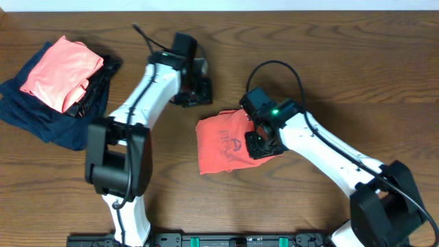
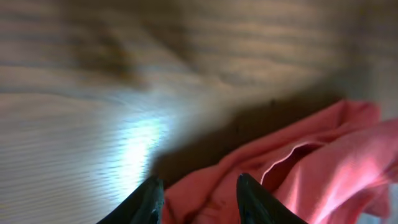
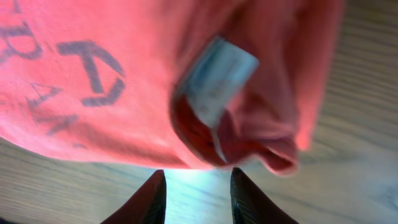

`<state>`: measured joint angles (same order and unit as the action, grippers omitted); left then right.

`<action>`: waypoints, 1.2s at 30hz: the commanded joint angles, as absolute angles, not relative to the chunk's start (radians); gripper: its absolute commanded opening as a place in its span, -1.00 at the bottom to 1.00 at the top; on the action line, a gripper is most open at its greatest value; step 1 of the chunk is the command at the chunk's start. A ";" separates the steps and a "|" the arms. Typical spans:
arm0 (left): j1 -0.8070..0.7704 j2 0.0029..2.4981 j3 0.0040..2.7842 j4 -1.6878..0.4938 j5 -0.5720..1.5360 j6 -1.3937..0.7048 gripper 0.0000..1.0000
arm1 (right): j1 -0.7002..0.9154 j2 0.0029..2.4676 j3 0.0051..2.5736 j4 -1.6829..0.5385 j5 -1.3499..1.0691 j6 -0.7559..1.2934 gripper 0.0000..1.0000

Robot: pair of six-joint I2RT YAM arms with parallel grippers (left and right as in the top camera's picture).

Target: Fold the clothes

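The red T-shirt lies folded into a compact block at the table's middle, dark lettering on top. In the right wrist view its dark logo and white neck label show, with a loose fold hanging at the right. My right gripper sits at the shirt's right edge, open, with only bare wood between its fingers. My left gripper hovers up and left of the shirt, open; the shirt shows past its tips, nothing pinched.
A salmon-pink folded garment rests on a navy garment at the far left. The wooden table stretches to the right, and its back edge runs along the top of the overhead view.
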<state>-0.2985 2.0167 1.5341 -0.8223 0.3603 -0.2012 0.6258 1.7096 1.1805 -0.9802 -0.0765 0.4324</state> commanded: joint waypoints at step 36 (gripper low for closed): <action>-0.259 1.948 1.509 -0.746 0.661 0.046 0.60 | 0.343 1.445 1.100 -0.815 0.154 0.253 0.68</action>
<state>-0.2474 1.9152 1.5043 -0.7521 0.5529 -0.0643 0.3561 1.5181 1.0836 -0.7914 0.1280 0.2535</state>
